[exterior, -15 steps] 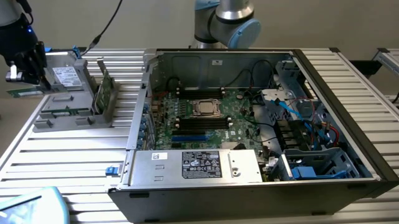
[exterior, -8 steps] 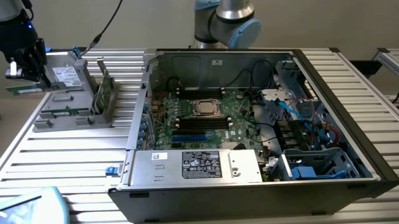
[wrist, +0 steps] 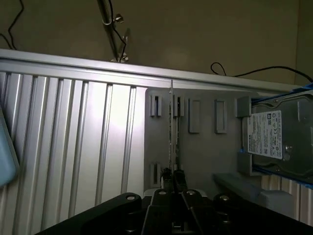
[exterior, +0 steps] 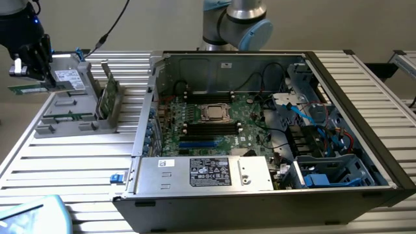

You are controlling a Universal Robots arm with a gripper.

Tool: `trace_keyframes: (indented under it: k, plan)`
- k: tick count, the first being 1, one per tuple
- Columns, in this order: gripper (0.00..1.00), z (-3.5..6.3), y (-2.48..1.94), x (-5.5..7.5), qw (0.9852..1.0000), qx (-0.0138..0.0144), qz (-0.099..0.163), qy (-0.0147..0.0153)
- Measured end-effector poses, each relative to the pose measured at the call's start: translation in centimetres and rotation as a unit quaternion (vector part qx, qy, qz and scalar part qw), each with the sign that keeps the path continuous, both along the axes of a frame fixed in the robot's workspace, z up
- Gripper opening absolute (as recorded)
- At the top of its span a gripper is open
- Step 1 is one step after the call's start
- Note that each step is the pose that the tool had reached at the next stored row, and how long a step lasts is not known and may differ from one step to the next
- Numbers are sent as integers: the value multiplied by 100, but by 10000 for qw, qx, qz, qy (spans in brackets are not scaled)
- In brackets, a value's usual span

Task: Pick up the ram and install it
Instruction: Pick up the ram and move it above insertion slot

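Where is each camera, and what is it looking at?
Exterior view: high off the arm, looking down on the table, the open computer case, and the arm with its gripper holding the ram.
Wrist view: on the wrist, looking past the gripper along the ram toward the grey tray.
Both show the gripper, ram and grey drive.

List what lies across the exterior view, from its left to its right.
Hand gripping the ram → grey parts holder → upright green card → processor socket → drive cage
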State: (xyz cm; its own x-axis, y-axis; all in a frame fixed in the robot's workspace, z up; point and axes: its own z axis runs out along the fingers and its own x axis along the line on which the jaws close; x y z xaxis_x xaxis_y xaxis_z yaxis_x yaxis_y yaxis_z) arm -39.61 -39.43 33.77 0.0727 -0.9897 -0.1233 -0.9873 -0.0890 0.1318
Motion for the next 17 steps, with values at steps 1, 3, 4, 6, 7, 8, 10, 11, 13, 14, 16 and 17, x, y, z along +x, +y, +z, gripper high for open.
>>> trace_keyframes:
  k: [1,3,4,6,7,8,10,11,13,14,16,17]
  plan:
    - [13,16,0,18,10000,4,0,12]
    - [13,41,-1,54,10000,14,0,33]
    - [13,53,-1,73,10000,20,0,43]
    - [13,79,-2,110,10000,28,0,66]
    - [13,94,-2,128,10000,32,0,80]
    - [13,111,-4,145,9999,35,0,98]
    - [13,148,-6,178,9999,38,0,141]
    - [13,165,-7,193,9999,40,-1,165]
    - [13,193,-11,224,9998,44,0,212]
    - [13,202,-12,242,9997,47,-1,231]
    - [13,208,-15,289,9996,54,0,265]
    - [13,211,-15,314,9996,58,-1,279]
